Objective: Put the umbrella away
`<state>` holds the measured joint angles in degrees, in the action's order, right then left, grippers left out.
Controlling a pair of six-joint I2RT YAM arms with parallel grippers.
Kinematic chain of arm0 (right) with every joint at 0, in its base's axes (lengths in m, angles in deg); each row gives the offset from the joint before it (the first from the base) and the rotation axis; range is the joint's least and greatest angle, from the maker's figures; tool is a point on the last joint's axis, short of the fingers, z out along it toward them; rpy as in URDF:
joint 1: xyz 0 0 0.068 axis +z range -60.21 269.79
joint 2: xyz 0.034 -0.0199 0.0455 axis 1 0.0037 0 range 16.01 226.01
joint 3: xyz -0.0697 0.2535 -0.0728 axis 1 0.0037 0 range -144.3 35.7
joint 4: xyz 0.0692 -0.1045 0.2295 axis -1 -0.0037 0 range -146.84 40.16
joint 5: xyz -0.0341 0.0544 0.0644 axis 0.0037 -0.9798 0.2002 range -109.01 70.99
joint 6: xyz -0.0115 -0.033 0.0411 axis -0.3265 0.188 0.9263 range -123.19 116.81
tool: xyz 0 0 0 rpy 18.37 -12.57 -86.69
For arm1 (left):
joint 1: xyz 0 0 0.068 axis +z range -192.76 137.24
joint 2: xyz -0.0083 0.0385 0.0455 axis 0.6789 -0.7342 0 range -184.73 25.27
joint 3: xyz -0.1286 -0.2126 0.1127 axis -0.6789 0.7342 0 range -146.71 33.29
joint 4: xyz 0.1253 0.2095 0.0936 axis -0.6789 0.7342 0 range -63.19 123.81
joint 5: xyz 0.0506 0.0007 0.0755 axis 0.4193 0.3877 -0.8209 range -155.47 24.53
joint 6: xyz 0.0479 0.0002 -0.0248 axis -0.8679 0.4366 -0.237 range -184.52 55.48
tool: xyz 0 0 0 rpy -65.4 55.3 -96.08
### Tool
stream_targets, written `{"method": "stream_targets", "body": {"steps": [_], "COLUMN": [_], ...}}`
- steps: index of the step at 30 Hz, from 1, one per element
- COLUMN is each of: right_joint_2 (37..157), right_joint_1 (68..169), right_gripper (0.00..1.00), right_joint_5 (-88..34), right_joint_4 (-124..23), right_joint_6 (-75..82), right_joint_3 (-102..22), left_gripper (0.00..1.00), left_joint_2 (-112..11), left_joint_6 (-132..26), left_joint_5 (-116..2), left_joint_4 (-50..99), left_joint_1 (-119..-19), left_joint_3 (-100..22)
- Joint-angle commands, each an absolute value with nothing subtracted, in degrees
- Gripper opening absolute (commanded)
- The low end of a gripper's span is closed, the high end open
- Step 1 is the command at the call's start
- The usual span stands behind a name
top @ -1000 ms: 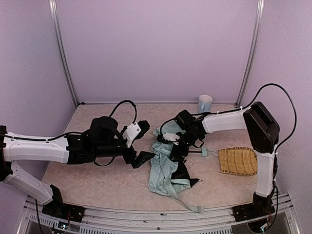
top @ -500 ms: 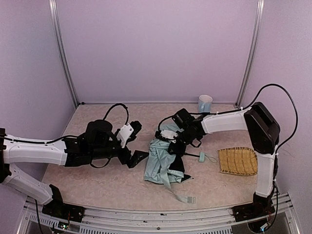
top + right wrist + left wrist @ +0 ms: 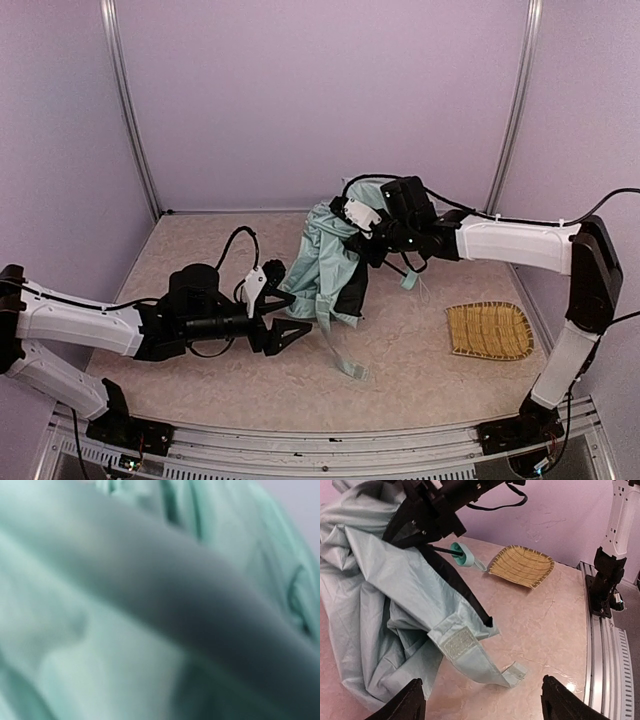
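From above, the right gripper (image 3: 362,240) reaches in from 3 o'clock and holds the umbrella (image 3: 325,265) up over the middle of the worktop (image 3: 420,385). Its jaws pinch the bundle near the top, so the pale mint fabric and black lining hang down in loose folds. The small mint handle (image 3: 408,281) sticks out at 3 o'clock from the bundle, and the closing strap (image 3: 342,357) trails down toward 6 o'clock with its tip on the worktop. The left gripper (image 3: 297,316) sits low at 7 o'clock from the umbrella, just beside the hanging hem, jaws spread and holding nothing. A woven yellow mat (image 3: 487,331) lies well apart at 4 o'clock. In the left wrist view, the left gripper (image 3: 482,706) shows its two fingertips (image 3: 412,704) wide apart at the bottom edge, with bare worktop (image 3: 545,630) between them. The umbrella (image 3: 375,600) fills the 9 to 11 o'clock side and the strap (image 3: 472,656) lies in front of the jaws. The right gripper (image 3: 432,512) clamps the fabric at 12 o'clock, and the thin black shaft (image 3: 440,550) runs to the handle (image 3: 462,556), with the mat (image 3: 522,566) beyond it. The right wrist view is a blur of mint fabric (image 3: 100,670) crossed by a dark band, and its jaws cannot be made out there.
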<state>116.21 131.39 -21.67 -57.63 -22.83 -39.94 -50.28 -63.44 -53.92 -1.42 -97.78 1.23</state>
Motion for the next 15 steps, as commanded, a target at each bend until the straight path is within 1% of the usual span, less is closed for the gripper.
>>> {"method": "stream_targets", "body": {"steps": [1,6,11,13,15], "right_joint_2": [111.0,108.0,105.9,105.6,105.3], "right_joint_1": [131.3,131.3,131.2,131.3,131.3], "right_gripper": [0.0,0.0,0.0,0.0,0.0], "right_joint_5": [-20.6,-22.7,-25.7,-26.6,-27.1], "right_joint_4": [-51.0,-50.0,-49.3,-49.4,-49.5], "right_joint_6": [-22.3,-20.6,-18.3,-17.9,-17.7], "right_joint_3": [-39.7,-40.3,-40.6,-40.8,-41.3], "left_gripper": [0.77,0.78,0.81,0.8,0.77], "left_joint_2": [-52.6,-57.8,-62.0,-63.3,-64.5], "left_joint_6": [-63.5,-65.9,-66.5,-66.5,-67.1], "left_joint_5": [-52.0,-52.1,-50.9,-48.9,-47.6], "left_joint_4": [-12.3,-12.9,-19.9,-22.9,-25.8], "left_joint_1": [-95.6,-96.0,-95.7,-96.1,-96.8], "left_joint_3": [3.6,-0.5,-1.0,-1.2,-1.6]}}
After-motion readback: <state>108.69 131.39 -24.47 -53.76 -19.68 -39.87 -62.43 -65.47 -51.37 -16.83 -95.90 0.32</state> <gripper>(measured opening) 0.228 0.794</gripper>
